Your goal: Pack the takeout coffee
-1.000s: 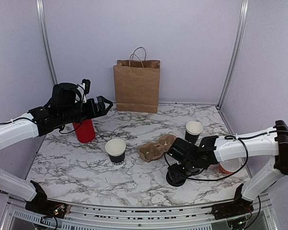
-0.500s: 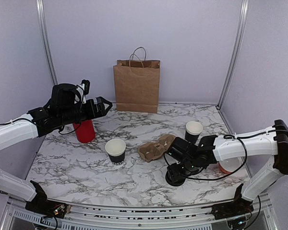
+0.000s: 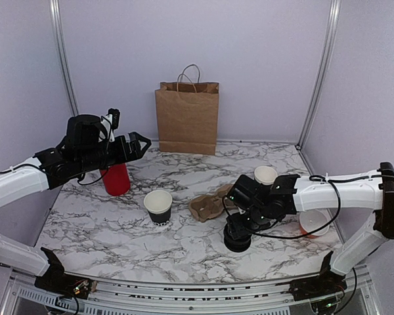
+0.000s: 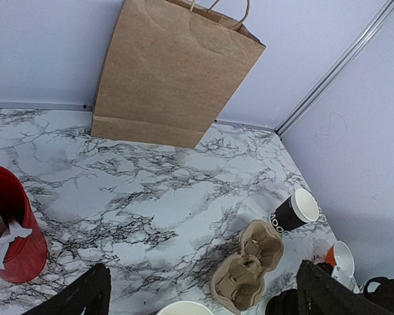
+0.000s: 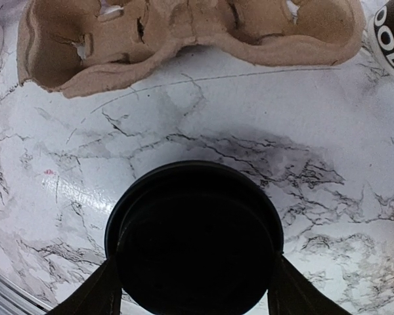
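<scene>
Two alike small black paper cups with white print near the base stand open. One is at table centre [image 3: 159,207], one at the right [image 3: 265,174] [image 4: 292,211]. I cannot tell which is the takeout coffee. My right gripper [image 3: 237,237] [image 5: 194,262] is shut on a flat round black lid [image 5: 194,243], low over the table just in front of the cardboard cup carrier [image 3: 210,203] [image 5: 184,26]. My left gripper [image 3: 139,141] [image 4: 207,295] is open and empty, held high above the red holder [image 3: 116,178] [image 4: 10,230].
A brown paper bag [image 3: 187,118] [image 4: 174,72] stands upright at the back centre. An orange cup with a white inside [image 3: 313,225] [image 4: 338,254] sits at the right, behind my right arm. Metal frame posts rise at the back corners.
My right gripper has risen a little with the lid in it, and now partly covers the right cup. My left gripper has drawn back slightly.
</scene>
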Motion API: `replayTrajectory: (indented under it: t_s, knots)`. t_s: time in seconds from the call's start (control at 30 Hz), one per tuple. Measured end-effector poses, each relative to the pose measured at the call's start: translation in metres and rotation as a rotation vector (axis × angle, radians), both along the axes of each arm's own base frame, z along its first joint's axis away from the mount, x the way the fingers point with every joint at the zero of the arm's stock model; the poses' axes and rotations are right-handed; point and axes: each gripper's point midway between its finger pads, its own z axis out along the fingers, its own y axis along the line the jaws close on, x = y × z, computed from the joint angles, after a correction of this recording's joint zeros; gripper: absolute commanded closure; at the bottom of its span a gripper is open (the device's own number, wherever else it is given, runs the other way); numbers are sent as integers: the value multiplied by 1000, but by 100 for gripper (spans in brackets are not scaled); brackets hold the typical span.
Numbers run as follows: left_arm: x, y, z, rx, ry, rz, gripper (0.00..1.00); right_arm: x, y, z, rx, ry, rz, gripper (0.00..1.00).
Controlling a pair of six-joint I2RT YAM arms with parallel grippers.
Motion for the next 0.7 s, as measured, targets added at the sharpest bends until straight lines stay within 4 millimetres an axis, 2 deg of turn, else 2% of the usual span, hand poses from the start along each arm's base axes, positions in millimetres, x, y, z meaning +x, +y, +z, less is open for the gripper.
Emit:
replayTrajectory:
  t_s: [0.23,0.7]
  knots:
    - [0,1,-2,3,3,3,1,-1,-6,1,-19,10,0,30]
    - [0,1,-2,3,3,2,1,-6,-5,-3,-10,37,10,24]
